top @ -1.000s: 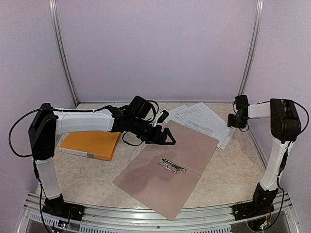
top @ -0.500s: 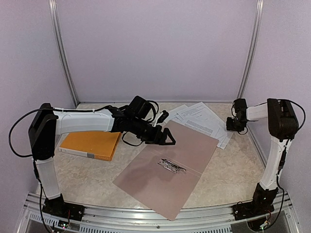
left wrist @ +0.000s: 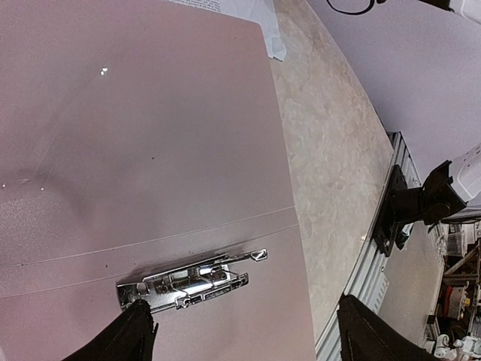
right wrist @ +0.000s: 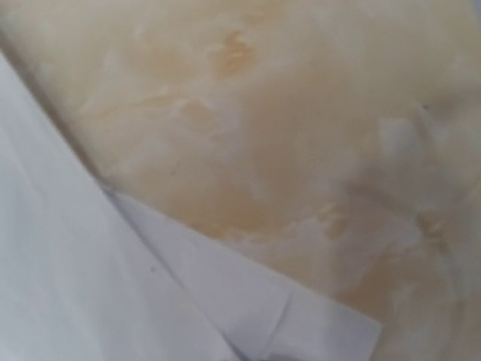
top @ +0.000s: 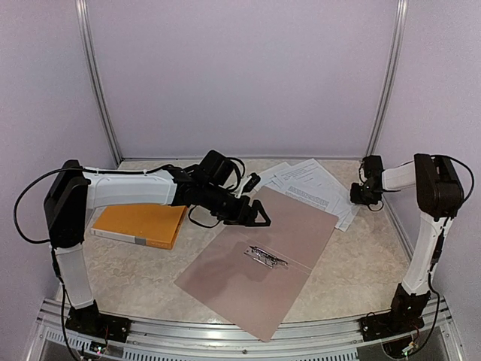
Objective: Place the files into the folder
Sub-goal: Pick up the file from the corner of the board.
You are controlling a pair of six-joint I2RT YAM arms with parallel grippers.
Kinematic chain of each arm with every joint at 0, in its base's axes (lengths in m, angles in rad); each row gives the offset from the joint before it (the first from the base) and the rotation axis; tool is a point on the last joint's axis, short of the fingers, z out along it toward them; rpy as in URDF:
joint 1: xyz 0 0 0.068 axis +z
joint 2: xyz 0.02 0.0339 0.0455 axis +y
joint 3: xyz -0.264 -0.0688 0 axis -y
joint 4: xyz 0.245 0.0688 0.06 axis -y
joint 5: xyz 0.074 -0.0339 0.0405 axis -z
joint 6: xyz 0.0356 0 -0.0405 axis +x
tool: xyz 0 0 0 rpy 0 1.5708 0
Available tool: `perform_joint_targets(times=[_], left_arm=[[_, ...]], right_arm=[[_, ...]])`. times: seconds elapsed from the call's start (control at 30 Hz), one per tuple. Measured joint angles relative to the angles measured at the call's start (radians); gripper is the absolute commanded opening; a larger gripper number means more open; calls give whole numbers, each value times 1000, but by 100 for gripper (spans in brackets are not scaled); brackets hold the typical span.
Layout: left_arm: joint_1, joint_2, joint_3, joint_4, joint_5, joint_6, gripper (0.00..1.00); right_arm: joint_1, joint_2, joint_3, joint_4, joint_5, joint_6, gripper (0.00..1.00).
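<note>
Since a second ago the right gripper [top: 362, 194] has sunk a little and edged left, ending at the right-hand border of the files [top: 312, 184]; the left arm has scarcely shifted.

At the far left an orange book [top: 139, 224] lies flat on the marbled table [top: 361, 263]. Just right of it the left gripper [top: 255, 214] hangs over the far left corner of the folder [top: 225, 271], its jaws spread wide and holding nothing; in its wrist view both dark fingertips [left wrist: 135, 338] stand well apart above the pinkish board. The folder lies open and flat in the middle of the table, with its metal clip [left wrist: 192, 274] on the centre fold.

Further right, the files are fanned out on the table behind the folder's far right edge, outside it. The right gripper is low at their outer rim. Its wrist view shows only white sheet corners over the table, no fingers, so I cannot tell whether it grips a sheet.
</note>
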State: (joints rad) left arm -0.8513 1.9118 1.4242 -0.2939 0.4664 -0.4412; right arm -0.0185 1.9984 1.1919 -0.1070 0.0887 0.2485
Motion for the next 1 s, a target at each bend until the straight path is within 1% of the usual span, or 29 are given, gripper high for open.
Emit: perform_joint_targets(times=[0.07, 0.37, 0.57, 1.0], left_arm=[[0, 0, -2, 0, 0, 0, 80], [0, 0, -4, -1, 0, 0, 80], [0, 0, -4, -2, 0, 0, 80], [0, 0, -6, -3, -4, 0, 80]], right_arm=[[0, 0, 0, 0, -2, -1, 0], [0, -29, 2, -50, -17, -1, 0], [0, -115, 13, -90, -21, -6, 0], [0, -233, 36, -134, -34, -21, 0]])
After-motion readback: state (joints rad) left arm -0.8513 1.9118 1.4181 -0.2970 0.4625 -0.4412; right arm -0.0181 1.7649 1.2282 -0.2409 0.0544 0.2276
